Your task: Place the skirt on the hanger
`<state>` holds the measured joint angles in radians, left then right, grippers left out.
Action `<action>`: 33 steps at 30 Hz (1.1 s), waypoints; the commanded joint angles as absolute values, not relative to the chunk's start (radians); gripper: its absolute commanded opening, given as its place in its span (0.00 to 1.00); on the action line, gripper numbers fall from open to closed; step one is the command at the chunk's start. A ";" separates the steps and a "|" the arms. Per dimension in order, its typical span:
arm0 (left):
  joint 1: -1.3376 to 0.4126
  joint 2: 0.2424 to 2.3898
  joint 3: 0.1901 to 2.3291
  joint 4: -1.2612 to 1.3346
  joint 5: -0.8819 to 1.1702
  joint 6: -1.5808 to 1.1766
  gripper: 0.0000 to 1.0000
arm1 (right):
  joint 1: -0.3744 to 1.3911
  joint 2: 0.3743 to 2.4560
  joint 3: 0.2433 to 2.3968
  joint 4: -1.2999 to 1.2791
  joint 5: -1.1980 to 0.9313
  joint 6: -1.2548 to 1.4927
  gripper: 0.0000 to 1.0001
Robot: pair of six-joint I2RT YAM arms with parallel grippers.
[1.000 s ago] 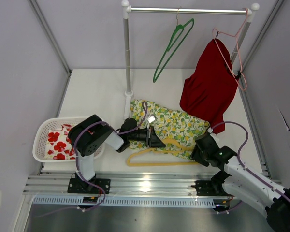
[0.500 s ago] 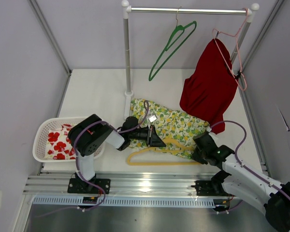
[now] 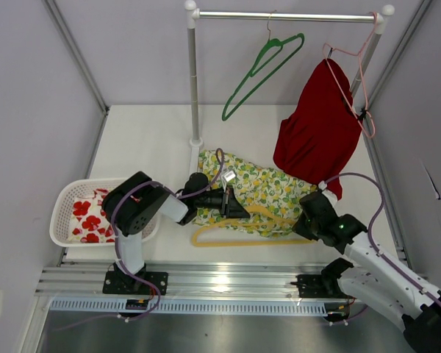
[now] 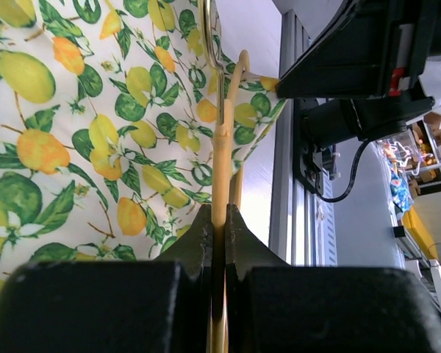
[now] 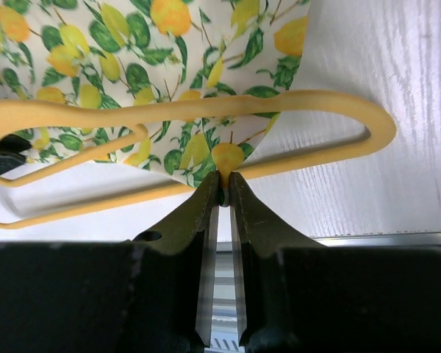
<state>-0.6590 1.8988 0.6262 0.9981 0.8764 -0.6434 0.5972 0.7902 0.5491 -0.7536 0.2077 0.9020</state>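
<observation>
Skirt (image 3: 268, 187): lemon print, lying spread on the white surface (image 3: 143, 140).
Yellow hanger (image 4: 220, 165): lies partly over the skirt's near edge.
Left claw (image 4: 219, 220): pressed onto the yellow hanger's neck.
Right claw (image 5: 220, 193): pinching the skirt's hem.

Bright light is falling from overhead, leaving soft shadows on the desk (image 3: 147, 140) and glaring off the rail (image 3: 222, 282), while the left tool (image 4: 219, 215) and right tool (image 5: 220, 190) are looming dark, blurred.

The hanger (image 3: 235, 242) lies partly on the skirt (image 3: 268, 187), basket (image 3: 61, 202) to their left.
</observation>
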 commanded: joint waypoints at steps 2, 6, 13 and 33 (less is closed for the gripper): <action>-0.647 1.934 0.655 0.989 0.870 -0.565 0.00 | 0.535 0.769 0.633 -0.799 0.196 0.859 0.15; -0.641 1.945 0.650 1.000 0.864 -0.565 0.00 | 0.494 0.767 0.686 -0.825 0.184 0.825 0.15; -0.609 1.948 0.630 1.043 0.842 -0.580 0.00 | 0.443 0.744 0.709 -0.879 0.172 0.807 0.15; -0.557 1.951 0.638 1.043 0.854 -0.557 0.00 | 0.206 0.707 0.724 -0.907 0.021 0.718 0.14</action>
<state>-0.5797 1.9419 0.6369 1.0271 0.8768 -0.6277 0.2249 0.7238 0.6815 -0.8948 0.0380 0.7429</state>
